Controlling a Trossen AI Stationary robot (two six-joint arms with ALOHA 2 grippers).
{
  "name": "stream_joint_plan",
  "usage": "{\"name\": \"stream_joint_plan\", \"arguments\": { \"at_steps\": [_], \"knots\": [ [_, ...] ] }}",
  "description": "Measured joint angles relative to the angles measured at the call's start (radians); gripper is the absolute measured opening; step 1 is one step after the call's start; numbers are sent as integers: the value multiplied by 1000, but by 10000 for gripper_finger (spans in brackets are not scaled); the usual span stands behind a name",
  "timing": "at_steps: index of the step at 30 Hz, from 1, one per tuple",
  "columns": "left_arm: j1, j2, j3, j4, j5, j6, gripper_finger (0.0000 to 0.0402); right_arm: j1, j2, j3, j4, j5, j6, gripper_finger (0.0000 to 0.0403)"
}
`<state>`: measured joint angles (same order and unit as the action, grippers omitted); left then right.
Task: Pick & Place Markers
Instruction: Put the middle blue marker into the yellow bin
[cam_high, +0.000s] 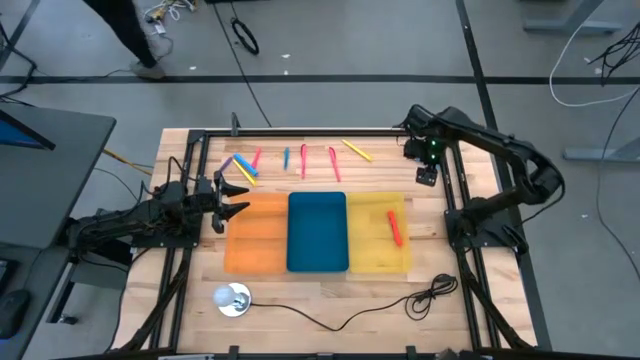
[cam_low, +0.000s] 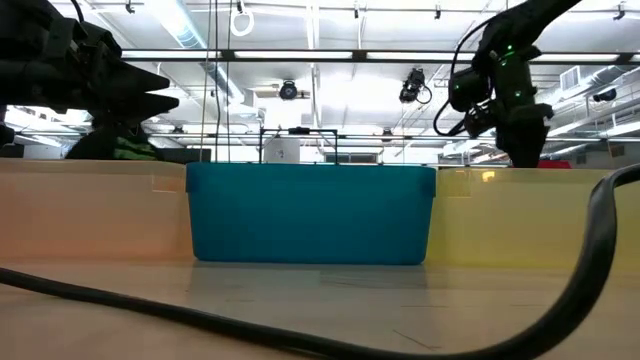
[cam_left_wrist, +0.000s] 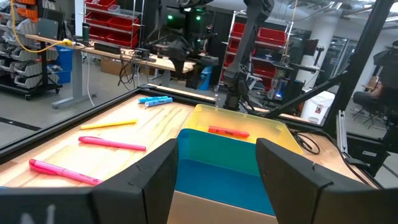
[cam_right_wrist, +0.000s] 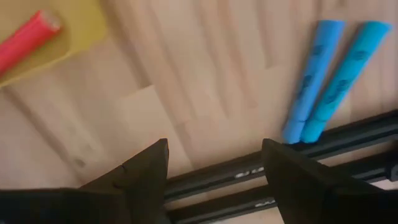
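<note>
- The left gripper (cam_high: 237, 196) sits at the left of the high view, just off the left edge of the orange tray (cam_high: 256, 232), with its fingers (cam_left_wrist: 152, 180) spread and nothing between them.
- The right gripper (cam_high: 426, 177) hangs at the upper right of the high view, above the far right corner of the yellow tray (cam_high: 378, 248); its fingers (cam_right_wrist: 140, 174) are spread and hold nothing.
- Three trays lie side by side in the middle of the wooden worktop (cam_high: 330, 305): orange at left, the blue tray (cam_high: 317, 232) in the centre, yellow at right.
- One red marker (cam_high: 395, 227) lies inside the yellow tray, toward its right side.
- The other markers lie on the worktop in a row above the trays in the high view: a cluster of blue, yellow and pink markers (cam_high: 242, 167) at upper left, then a blue marker (cam_high: 286, 158), two pink markers (cam_high: 304, 160), (cam_high: 334, 163), and a yellow marker (cam_high: 356, 150) toward the right.
- In the right wrist view, two blue markers (cam_right_wrist: 329, 81) lie side by side against a dark frame rail (cam_right_wrist: 280, 165).
- A black cable (cam_high: 350, 315) runs along the lower part of the worktop from a small round white object (cam_high: 231, 298).
</note>
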<state>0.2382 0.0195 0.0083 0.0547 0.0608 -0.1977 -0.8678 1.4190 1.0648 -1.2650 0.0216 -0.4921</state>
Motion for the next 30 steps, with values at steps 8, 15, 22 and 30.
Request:
{"name": "stream_joint_plan", "arguments": {
  "at_steps": [8, 15, 22, 30],
  "knots": [
    [0, 0, 0, 0, 0, 0, 222, -106, 91, 135, 47, -3, -63, 259],
    [0, 0, 0, 0, 0, 1, 222, -190, 179, 222, 56, -3, -117, 259],
    [0, 0, 0, 0, 0, 0, 222, -237, 225, 232, 57, -12, -34, 259],
    [0, 0, 0, 0, 0, 0, 222, -238, 225, 232, 85, -13, -2, 259]
  ]
}}
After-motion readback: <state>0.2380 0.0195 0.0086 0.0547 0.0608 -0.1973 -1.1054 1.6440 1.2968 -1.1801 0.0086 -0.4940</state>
